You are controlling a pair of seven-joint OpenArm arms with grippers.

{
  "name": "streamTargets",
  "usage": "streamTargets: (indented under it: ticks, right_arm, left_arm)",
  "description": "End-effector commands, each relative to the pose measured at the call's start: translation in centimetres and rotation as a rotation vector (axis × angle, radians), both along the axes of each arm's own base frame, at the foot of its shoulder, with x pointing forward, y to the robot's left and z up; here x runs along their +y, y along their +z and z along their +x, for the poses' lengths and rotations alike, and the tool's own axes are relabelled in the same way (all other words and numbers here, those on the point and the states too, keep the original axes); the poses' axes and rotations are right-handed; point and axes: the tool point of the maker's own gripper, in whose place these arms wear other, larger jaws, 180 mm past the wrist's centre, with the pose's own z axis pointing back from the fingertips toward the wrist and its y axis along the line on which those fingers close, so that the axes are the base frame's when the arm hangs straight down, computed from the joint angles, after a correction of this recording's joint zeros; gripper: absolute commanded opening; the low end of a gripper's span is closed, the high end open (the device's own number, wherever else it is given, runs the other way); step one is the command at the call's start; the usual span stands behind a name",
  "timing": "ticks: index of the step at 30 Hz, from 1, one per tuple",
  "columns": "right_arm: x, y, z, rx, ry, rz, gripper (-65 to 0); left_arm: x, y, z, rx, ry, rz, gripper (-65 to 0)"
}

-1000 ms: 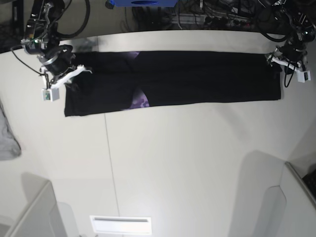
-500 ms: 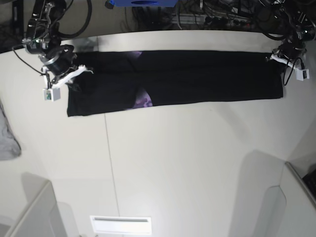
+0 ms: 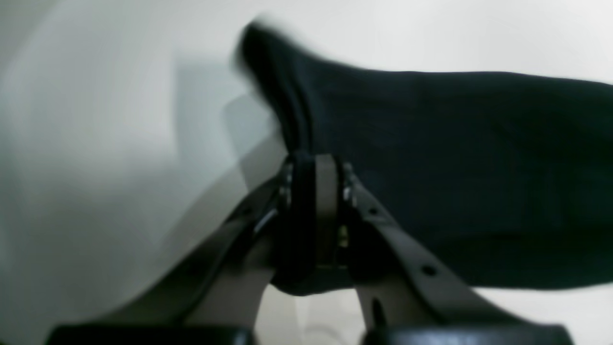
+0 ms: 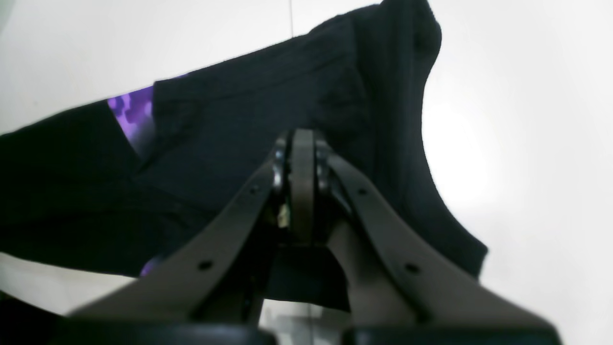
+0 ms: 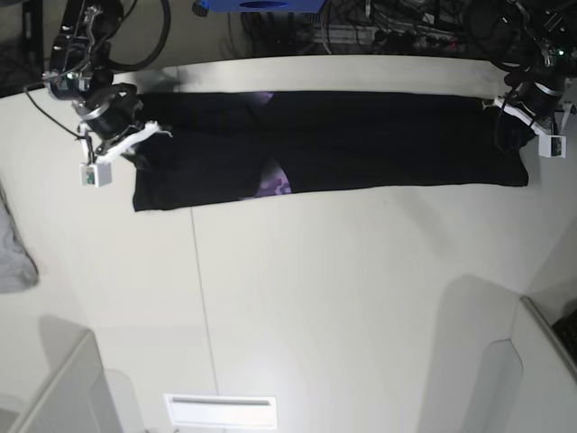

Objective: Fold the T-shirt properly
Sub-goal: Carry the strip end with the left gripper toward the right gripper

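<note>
A: Where's the T-shirt?
B: A long band across the table's far side.
A: Grips?
B: Left gripper and right gripper each clamp an end. Lift evenly, keeping it taut.

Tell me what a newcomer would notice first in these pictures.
The long black T-shirt lies stretched as a band across the far side of the white table, a purple print peeking from a fold near its middle. Each end is pinched: the right gripper at the base view's left, the left gripper at its right.
</note>
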Motion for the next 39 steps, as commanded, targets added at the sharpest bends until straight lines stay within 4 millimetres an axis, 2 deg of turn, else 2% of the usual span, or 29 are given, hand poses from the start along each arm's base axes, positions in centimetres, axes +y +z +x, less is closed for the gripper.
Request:
streamTargets:
  ticks: [1,9,18,29,39]
  right_arm:
    - [-0.3,1.2,0.9,-0.049,-0.002,-0.006,-65.0]
    - [-0.3,1.2,1.0,-0.052,-0.002,-0.005,-65.0]
    - [-0.5,1.2,1.0,-0.049,-0.007,-0.005,-65.0]
    - [-0.5,1.1,1.0,-0.049,-0.007,-0.006,-65.0]
    - [-0.6,1.2,1.0,-0.049,-0.011,-0.008,-65.0]
  left_arm:
    - [-0.3,1.2,0.5,-0.036,-0.033,0.022,-65.0]
    - [-5.4,1.4,1.3,-0.044,-0.162,-0.003,-65.0]
    - [-11.1,0.1,2.2,-0.026,-0.308,-0.082,-65.0]
    - [-17.8,-1.1,2.2,-0.004,-0.478,-0.18,-65.0]
    - [-21.8,-1.5,2.1,0.01,-0.54,-0.249,-65.0]
